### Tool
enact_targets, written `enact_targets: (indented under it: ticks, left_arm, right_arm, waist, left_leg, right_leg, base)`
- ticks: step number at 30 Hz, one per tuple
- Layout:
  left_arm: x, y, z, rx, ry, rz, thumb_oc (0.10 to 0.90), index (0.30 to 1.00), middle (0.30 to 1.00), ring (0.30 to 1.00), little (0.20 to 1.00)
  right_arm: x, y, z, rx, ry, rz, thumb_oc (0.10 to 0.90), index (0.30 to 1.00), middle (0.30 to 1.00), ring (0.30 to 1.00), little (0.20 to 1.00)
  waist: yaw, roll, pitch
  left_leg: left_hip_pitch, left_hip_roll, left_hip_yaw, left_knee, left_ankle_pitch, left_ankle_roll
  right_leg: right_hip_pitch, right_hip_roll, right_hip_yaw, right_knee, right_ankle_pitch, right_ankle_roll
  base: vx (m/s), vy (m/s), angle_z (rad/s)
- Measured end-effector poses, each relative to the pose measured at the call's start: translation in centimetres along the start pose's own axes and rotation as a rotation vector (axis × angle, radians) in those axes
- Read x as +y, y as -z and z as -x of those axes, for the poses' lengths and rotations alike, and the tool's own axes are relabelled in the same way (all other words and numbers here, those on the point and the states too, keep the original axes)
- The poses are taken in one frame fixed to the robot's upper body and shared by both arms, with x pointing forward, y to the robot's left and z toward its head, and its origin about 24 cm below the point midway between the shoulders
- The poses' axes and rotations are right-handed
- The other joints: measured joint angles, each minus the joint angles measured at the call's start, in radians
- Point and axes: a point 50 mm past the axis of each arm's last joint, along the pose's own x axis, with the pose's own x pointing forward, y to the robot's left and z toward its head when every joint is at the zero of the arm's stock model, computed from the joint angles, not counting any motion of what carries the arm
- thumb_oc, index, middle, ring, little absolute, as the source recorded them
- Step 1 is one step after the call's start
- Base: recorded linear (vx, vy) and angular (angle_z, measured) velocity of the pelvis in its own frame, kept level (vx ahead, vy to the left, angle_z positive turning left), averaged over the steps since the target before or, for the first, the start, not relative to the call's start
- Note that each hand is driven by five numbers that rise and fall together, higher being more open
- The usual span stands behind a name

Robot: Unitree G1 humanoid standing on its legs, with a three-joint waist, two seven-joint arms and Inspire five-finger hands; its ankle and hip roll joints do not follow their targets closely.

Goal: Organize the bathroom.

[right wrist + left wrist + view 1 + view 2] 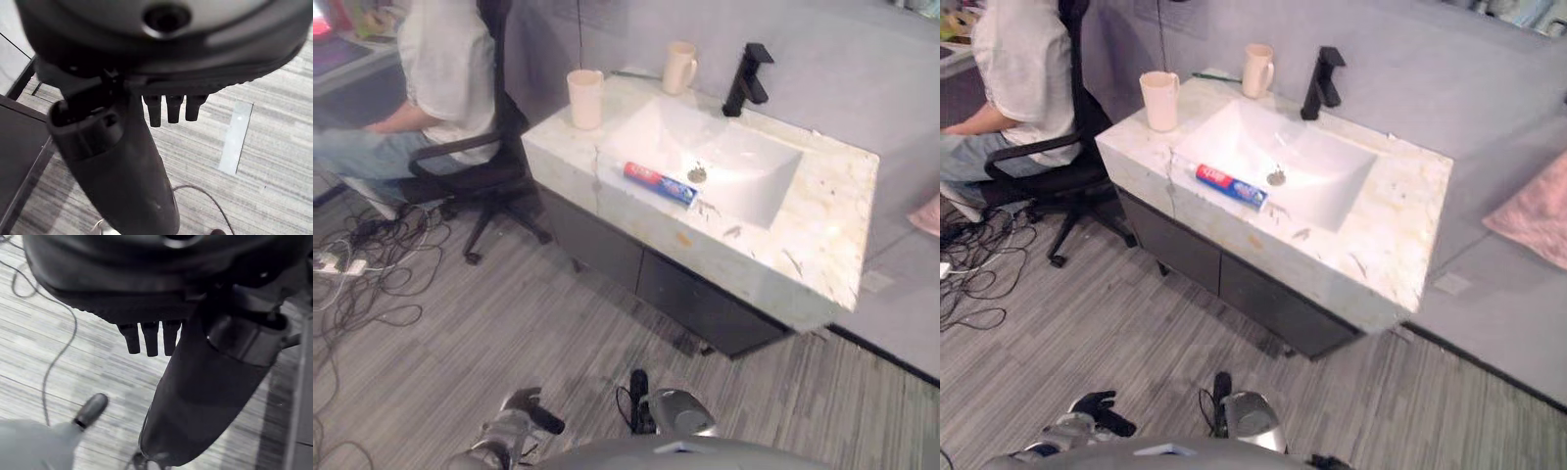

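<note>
A red and blue toothpaste tube (661, 183) lies on the front rim of the white sink basin (744, 186), which is set in a marbled counter (822, 225). One cream cup (585, 98) stands at the counter's left corner. A second cream cup (679, 67) stands at the back, beside the black faucet (746, 80). My left hand (540, 419) hangs low over the floor, well short of the counter, with its fingers (149, 339) straight and holding nothing. My right hand's fingers (168, 110) also hang straight and empty above the floor.
A person (445, 59) sits in a black office chair (480, 181) just left of the counter. Cables (362, 269) sprawl over the floor at the left. A pink cloth (1533, 211) hangs at the right. Dark cabinet doors (695, 299) sit under the counter.
</note>
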Motion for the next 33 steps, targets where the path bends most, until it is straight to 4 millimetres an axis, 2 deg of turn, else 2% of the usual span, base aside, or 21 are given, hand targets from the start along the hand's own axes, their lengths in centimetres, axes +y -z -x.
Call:
enact_targets:
  ticks: [1, 2, 3, 4, 6, 7, 11, 13, 15, 16, 17, 18, 19, 20, 22, 24, 25, 27, 30, 31, 33]
  left_arm:
    - [0.0, -0.1, 0.0, -0.011, 0.001, -0.002, 0.800, 0.900, 0.900, 0.900, 0.900]
    - [-0.1, 0.4, 0.0, 0.009, -0.002, 0.004, 0.800, 0.900, 0.900, 0.900, 0.900]
    - [-0.3, 0.6, 0.1, 0.016, 0.002, 0.009, 0.800, 0.900, 0.900, 0.900, 0.900]
    - [-1.2, 1.6, 0.4, 0.042, 0.017, 0.029, 0.800, 0.900, 0.900, 0.900, 0.900]
    - [-2.1, 1.5, 0.5, 0.037, 0.039, 0.039, 0.800, 0.900, 0.900, 0.900, 0.900]
    - [-2.2, 0.5, 0.3, 0.010, 0.042, 0.036, 0.800, 0.900, 0.900, 0.900, 0.900]
    - [-2.2, -1.3, 0.1, -0.041, 0.043, 0.035, 0.800, 0.900, 0.900, 0.900, 0.900]
    - [-2.2, -1.2, 0.1, -0.034, 0.044, 0.028, 0.800, 0.900, 0.900, 0.900, 0.900]
    - [-2.4, -1.3, 0.1, -0.039, 0.050, 0.021, 0.800, 0.900, 0.900, 0.900, 0.900]
    - [-2.6, -1.6, 0.1, -0.050, 0.054, 0.020, 0.800, 0.900, 0.900, 0.900, 0.900]
    - [-2.4, -1.8, 0.1, -0.056, 0.049, 0.016, 0.800, 0.900, 0.900, 0.900, 0.900]
    - [-2.2, -2.0, 0.0, -0.059, 0.043, 0.010, 0.800, 0.900, 0.900, 0.900, 0.900]
    - [-1.5, -1.5, 0.0, -0.047, 0.018, -0.008, 0.800, 0.900, 0.900, 0.900, 0.900]
    - [-1.3, -1.3, 0.0, -0.039, 0.009, -0.010, 0.800, 0.900, 0.900, 0.900, 0.900]
    - [-1.0, -0.8, 0.0, -0.024, -0.016, -0.015, 0.800, 0.900, 0.900, 0.900, 0.900]
    - [-0.6, 0.1, 0.1, -0.005, -0.043, -0.002, 0.800, 0.900, 0.900, 0.900, 0.900]
    - [-0.3, 0.6, 0.2, 0.006, -0.063, 0.009, 0.800, 0.900, 0.900, 0.900, 0.900]
    - [0.8, 1.5, 0.3, 0.015, -0.109, 0.038, 0.800, 0.900, 0.900, 0.900, 0.900]
    - [1.6, 2.0, 0.4, 0.020, -0.172, 0.105, 0.800, 0.900, 0.900, 0.900, 0.900]
    - [1.5, 2.0, 0.5, 0.015, -0.179, 0.123, 0.800, 0.900, 0.900, 0.900, 0.900]
    - [1.2, 1.8, 0.5, -0.003, -0.222, 0.241, 0.800, 0.900, 0.900, 0.900, 0.900]
  right_arm:
    - [0.0, -0.3, 0.0, -0.009, 0.004, -0.004, 0.800, 0.900, 0.900, 0.900, 0.900]
    - [-0.1, -0.6, 0.0, -0.021, 0.009, -0.025, 0.800, 0.900, 0.900, 0.900, 0.900]
    - [-0.1, -0.7, 0.0, -0.024, 0.011, -0.031, 0.800, 0.900, 0.900, 0.900, 0.900]
    - [-0.9, -2.1, 0.0, -0.078, 0.025, -0.004, 0.800, 0.900, 0.900, 0.900, 0.900]
    - [-1.7, -3.0, 0.0, -0.110, 0.043, 0.008, 0.800, 0.900, 0.900, 0.900, 0.900]
    - [-1.7, -3.3, 0.1, -0.117, 0.042, 0.029, 0.800, 0.900, 0.900, 0.900, 0.900]
    - [-1.8, -3.2, 0.0, -0.111, 0.047, 0.039, 0.800, 0.900, 0.900, 0.900, 0.900]
    - [-2.1, -3.4, 0.1, -0.115, 0.059, 0.039, 0.800, 0.900, 0.900, 0.900, 0.900]
    - [-2.7, -3.3, 0.1, -0.113, 0.076, 0.041, 0.800, 0.900, 0.900, 0.900, 0.900]
    - [-3.2, -3.4, 0.1, -0.113, 0.090, 0.042, 0.800, 0.900, 0.900, 0.900, 0.900]
    - [-3.1, -3.2, 0.1, -0.111, 0.090, 0.033, 0.800, 0.900, 0.900, 0.900, 0.900]
    - [-2.8, -3.2, 0.1, -0.112, 0.083, 0.027, 0.800, 0.900, 0.900, 0.900, 0.900]
    - [-2.0, -2.4, 0.0, -0.093, 0.060, 0.027, 0.800, 0.900, 0.900, 0.900, 0.900]
    - [-1.7, -1.7, 0.0, -0.076, 0.052, 0.028, 0.800, 0.900, 0.900, 0.900, 0.900]
    - [-0.7, -1.7, 0.0, -0.085, 0.025, 0.026, 0.800, 0.900, 0.900, 0.900, 0.900]
    - [0.2, -1.5, 0.0, -0.085, 0.006, 0.047, 0.800, 0.900, 0.900, 0.900, 0.900]
    - [0.6, -1.5, 0.0, -0.087, -0.001, 0.065, 0.800, 0.900, 0.900, 0.900, 0.900]
    - [0.9, -1.5, 0.0, -0.088, -0.009, 0.117, 0.800, 0.900, 0.900, 0.900, 0.900]
    - [0.8, -1.5, 0.0, -0.085, -0.009, 0.133, 0.800, 0.900, 0.900, 0.900, 0.900]
    - [0.7, -1.5, 0.0, -0.083, -0.006, 0.140, 0.800, 0.900, 0.900, 0.900, 0.900]
    - [0.0, -1.1, 0.0, -0.071, 0.009, 0.154, 0.800, 0.900, 0.900, 0.900, 0.900]
  waist:
    - [0.008, 0.000, 0.000]
    - [0.019, -0.009, -0.006]
    - [0.023, -0.012, -0.013]
    - [0.051, 0.010, -0.034]
    - [0.040, 0.057, -0.056]
    - [0.044, 0.062, -0.057]
    - [0.074, 0.043, -0.055]
    - [0.072, 0.045, -0.054]
    - [0.064, 0.067, -0.056]
    - [0.047, 0.096, -0.053]
    - [0.040, 0.094, -0.044]
    - [0.034, 0.086, -0.038]
    - [0.019, 0.072, -0.025]
    - [0.010, 0.064, -0.024]
    - [0.011, 0.060, -0.008]
    - [0.019, 0.064, -0.001]
    - [0.023, 0.064, 0.001]
    - [0.065, 0.061, 0.005]
    - [0.101, 0.052, 0.003]
    - [0.108, 0.054, 0.004]
    - [0.138, 0.056, -0.004]
  left_leg:
    - [-0.006, 0.012, -0.013, 0.052, -0.002, -0.021]
    - [-0.046, 0.028, -0.060, 0.218, -0.022, -0.054]
    - [-0.071, 0.025, -0.083, 0.299, -0.025, -0.058]
    - [-0.122, 0.042, -0.161, 0.401, -0.054, -0.069]
    - [-0.161, 0.069, -0.208, 0.359, -0.050, -0.077]
    - [-0.178, 0.084, -0.235, 0.305, -0.040, -0.074]
    - [-0.168, 0.106, -0.313, 0.046, 0.060, -0.070]
    - [-0.159, 0.094, -0.365, 0.000, 0.103, -0.054]
    - [-0.153, 0.085, -0.370, -0.013, 0.131, -0.042]
    - [-0.135, 0.087, -0.345, -0.045, 0.114, -0.064]
    - [-0.117, 0.079, -0.334, -0.075, 0.118, -0.077]
    - [-0.116, 0.063, -0.323, -0.073, 0.120, -0.066]
    - [-0.103, 0.021, -0.306, -0.072, 0.112, -0.045]
    - [-0.097, 0.001, -0.300, -0.072, 0.106, -0.037]
    - [-0.074, -0.019, -0.261, -0.071, 0.097, -0.012]
    - [-0.059, -0.042, -0.206, -0.071, 0.082, 0.007]
    - [-0.057, -0.052, -0.169, -0.071, 0.076, 0.017]
    - [-0.056, -0.042, -0.096, -0.074, 0.067, 0.028]
    - [-0.052, -0.018, -0.076, -0.073, 0.062, 0.017]
    - [-0.052, -0.011, -0.077, -0.073, 0.062, 0.014]
    - [-0.049, 0.011, -0.077, -0.071, 0.063, 0.005]
  right_leg:
    - [0.023, 0.009, 0.016, -0.022, 0.003, -0.009]
    - [0.076, 0.016, 0.052, -0.080, 0.027, -0.033]
    - [0.091, 0.019, 0.080, -0.102, 0.038, -0.055]
    - [0.125, 0.033, 0.159, -0.158, 0.054, -0.069]
    - [0.132, 0.052, 0.183, -0.185, 0.059, -0.077]
    - [0.153, 0.052, 0.215, -0.193, 0.049, -0.078]
    - [0.156, 0.052, 0.310, -0.195, 0.038, -0.065]
    - [0.157, 0.054, 0.356, -0.190, 0.036, -0.055]
    - [0.159, 0.054, 0.384, -0.189, 0.038, -0.025]
    - [0.155, 0.058, 0.386, -0.186, 0.033, -0.003]
    - [0.158, 0.048, 0.386, -0.178, 0.030, 0.020]
    - [0.152, 0.034, 0.390, -0.160, 0.025, 0.029]
    - [0.141, -0.006, 0.406, -0.134, 0.005, 0.057]
    - [0.138, -0.020, 0.405, -0.127, 0.008, 0.067]
    - [0.130, -0.042, 0.378, -0.093, 0.002, 0.081]
    - [0.118, -0.071, 0.312, -0.097, 0.010, 0.093]
    - [0.103, -0.105, 0.219, -0.096, 0.036, 0.117]
    - [0.070, -0.127, 0.068, -0.073, 0.069, 0.118]
    - [0.064, -0.118, 0.003, -0.080, 0.058, 0.100]
    - [0.073, -0.107, 0.005, -0.085, 0.059, 0.098]
    - [0.098, -0.072, 0.006, -0.142, 0.083, 0.062]
  base:
    - [0.17, 0.083, -0.56]
    - [0.11, 0.100, -0.67]
    - [0.15, 0.154, -1.48]
    - [0.10, 0.153, -1.40]
    - [0.15, 0.262, -0.98]
    - [0.15, 0.291, -0.44]
    - [0.15, 0.360, -0.76]
    - [0.06, 0.328, -0.89]
    - [0.04, 0.335, -0.55]
    - [0.03, 0.317, -0.22]
    - [0.03, 0.328, -0.11]
    - [0.02, 0.317, -0.21]
    - [0.02, 0.271, -0.20]
    - [0.01, 0.321, -0.38]
    - [-0.01, 0.144, -0.53]
    - [-0.10, 0.080, -0.74]
    - [-0.18, 0.054, -0.77]
    - [-0.15, 0.010, -0.93]
    - [-0.05, -0.059, -0.35]
    - [0.00, -0.042, -0.10]
    - [0.01, -0.032, -0.05]
